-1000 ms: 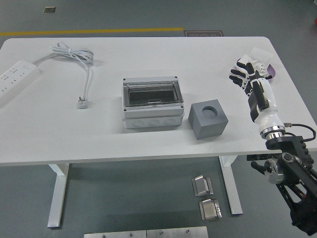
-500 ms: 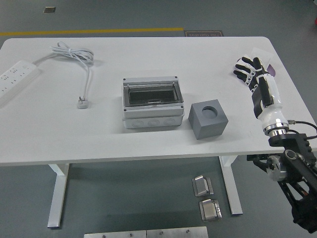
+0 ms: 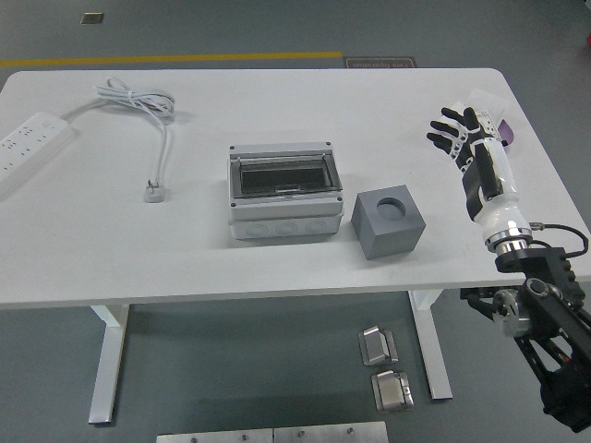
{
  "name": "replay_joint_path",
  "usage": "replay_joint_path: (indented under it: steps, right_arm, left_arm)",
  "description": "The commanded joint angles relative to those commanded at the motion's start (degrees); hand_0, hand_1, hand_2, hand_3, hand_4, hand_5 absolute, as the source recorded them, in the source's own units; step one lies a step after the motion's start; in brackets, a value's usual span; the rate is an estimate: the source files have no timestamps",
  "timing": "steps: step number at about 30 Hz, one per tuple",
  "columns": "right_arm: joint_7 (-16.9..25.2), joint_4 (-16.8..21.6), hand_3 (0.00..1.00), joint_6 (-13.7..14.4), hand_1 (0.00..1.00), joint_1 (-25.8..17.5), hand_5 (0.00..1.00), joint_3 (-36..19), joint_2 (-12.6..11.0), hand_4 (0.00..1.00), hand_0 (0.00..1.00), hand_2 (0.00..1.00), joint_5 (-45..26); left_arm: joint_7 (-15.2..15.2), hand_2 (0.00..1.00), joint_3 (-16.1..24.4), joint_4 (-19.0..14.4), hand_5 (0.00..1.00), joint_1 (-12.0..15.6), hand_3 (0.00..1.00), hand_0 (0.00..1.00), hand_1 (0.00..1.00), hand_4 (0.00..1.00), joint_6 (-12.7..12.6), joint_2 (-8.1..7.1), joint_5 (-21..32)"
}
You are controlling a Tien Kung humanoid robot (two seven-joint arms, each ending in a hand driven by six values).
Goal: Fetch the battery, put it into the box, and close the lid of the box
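Since before, right hand (image 3: 459, 138) has edged toward nine o'clock, fingers spread, empty. Battery (image 3: 499, 129), at its three o'clock, looks small, rigid, slippery; pinch its sides.

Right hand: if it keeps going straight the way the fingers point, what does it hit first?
The right hand points up and slightly left, toward the far edge of the table. That line looks free; the small purple-and-white item lies just beside it. Depth is unclear.

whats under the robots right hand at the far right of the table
Under the black-and-white right hand lies a small white packet with a purple end, mostly covered by the fingers. Whether it is the battery cannot be told. The hand's fingers look spread, holding nothing.
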State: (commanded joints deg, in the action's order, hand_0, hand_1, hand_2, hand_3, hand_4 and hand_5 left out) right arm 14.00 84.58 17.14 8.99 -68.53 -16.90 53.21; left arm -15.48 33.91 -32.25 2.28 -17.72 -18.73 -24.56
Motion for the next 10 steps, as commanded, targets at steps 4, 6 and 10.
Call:
replay_joint_path:
  steps: [4,6,10]
  right_arm:
    - [0.41,0.08,0.749,0.06,0.685,-0.10,0.890,0.23,-0.15,0.995,0.810,0.722,-0.21]
    - [0.71,0.11,0.749,0.12,0.685,-0.23,0.890,0.37,-0.22,0.995,0.810,0.722,-0.39]
    - [1.18,0.10,0.749,0.32,0.682,-0.56,0.890,0.50,-0.22,0.993,0.809,0.719,-0.61]
  left_arm:
    - [0.04,0.627,0.06,-0.05,0.121,0.19,0.666,0.635,0.690,0.579,0.09,0.30,-0.24]
    - [-0.26,0.627,0.34,-0.09,0.121,0.33,0.666,0.635,0.690,0.579,0.32,0.56,-0.71]
    - [-0.84,0.629,0.79,-0.16,0.135,0.49,0.662,0.634,0.690,0.585,0.36,0.78,-1.37]
